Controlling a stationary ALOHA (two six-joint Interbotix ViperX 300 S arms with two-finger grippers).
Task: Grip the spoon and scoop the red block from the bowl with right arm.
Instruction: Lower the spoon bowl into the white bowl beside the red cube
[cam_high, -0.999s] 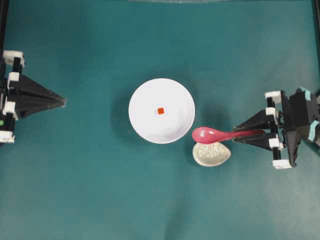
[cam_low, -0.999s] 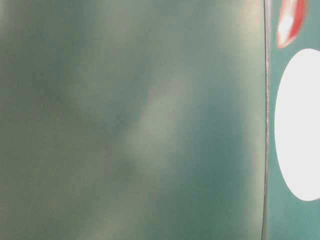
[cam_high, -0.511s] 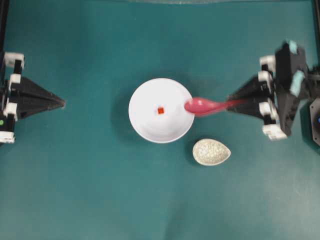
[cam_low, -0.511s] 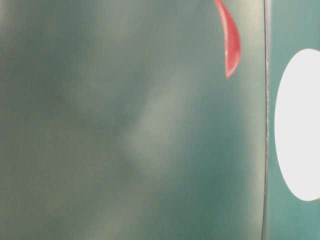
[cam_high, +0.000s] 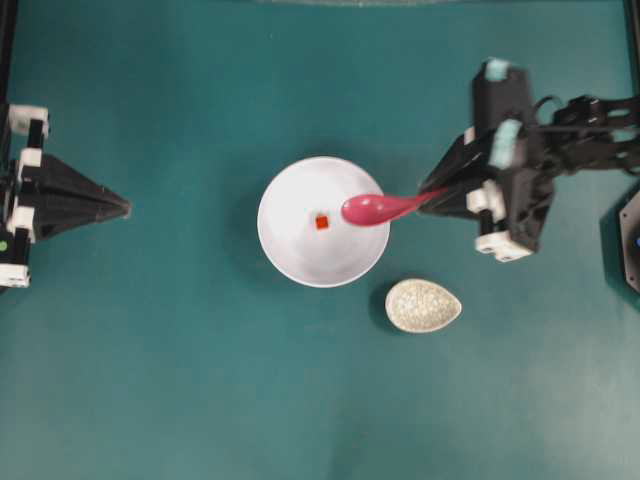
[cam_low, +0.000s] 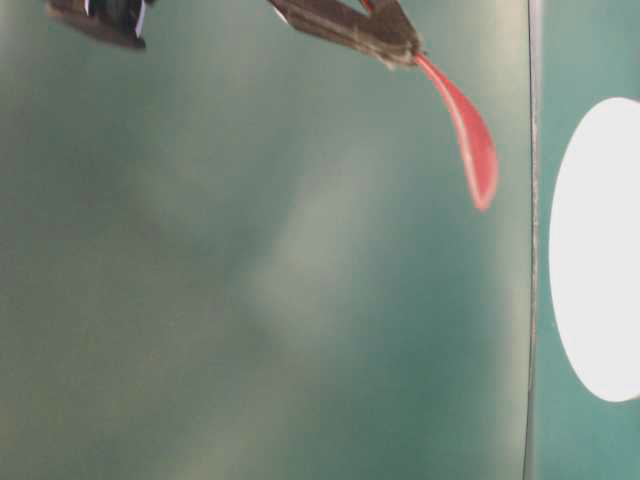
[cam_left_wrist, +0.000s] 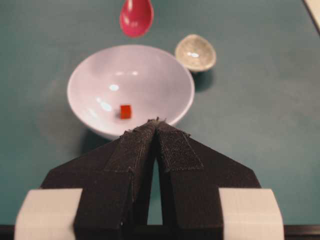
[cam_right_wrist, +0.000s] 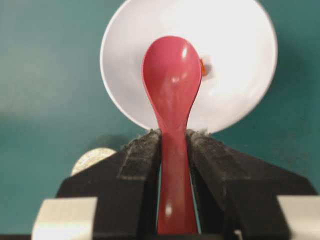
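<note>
Right gripper: the pointed black right gripper (cam_right_wrist: 174, 142) with white finger mounts and teal tape patches has its 2 jaws clamped on the handle of the glossy pink-magenta soup spoon (cam_right_wrist: 171, 85), 1 pad on either side.
Spoon axis: the handle runs straight out ahead of the jaws, and the oval scoop is the far end, hollow side up in the right wrist view.
Spoon height: in the table-level view the spoon (cam_low: 467, 135) slopes down from the jaws and hangs in the air, touching nothing.
Bowl: the large round plain white shallow bowl (cam_high: 290, 255) lies ahead of the jaws; from overhead the scoop tip (cam_high: 362, 209) is over its near side, inside the rim.
Red block: the tiny orange-red cube (cam_high: 321, 222) sits on the bowl floor near the centre, just beyond the scoop tip and slightly off the spoon's line; in the right wrist view it peeks out beside the scoop's right edge (cam_right_wrist: 203, 66).
Coming move, as I judge it: lower the scoop to the bowl floor and push on along the spoon's axis, with a small sideways correction, so the lip slides under the cube.
Spoon rest: the small speckled beige egg-shaped dish (cam_high: 423, 305) lies off to 1 side, apart from the bowl.
Left gripper: the plain black left gripper (cam_left_wrist: 156, 131), jaws pressed together on nothing, is beyond the bowl's far side and is the farther arm.
</note>
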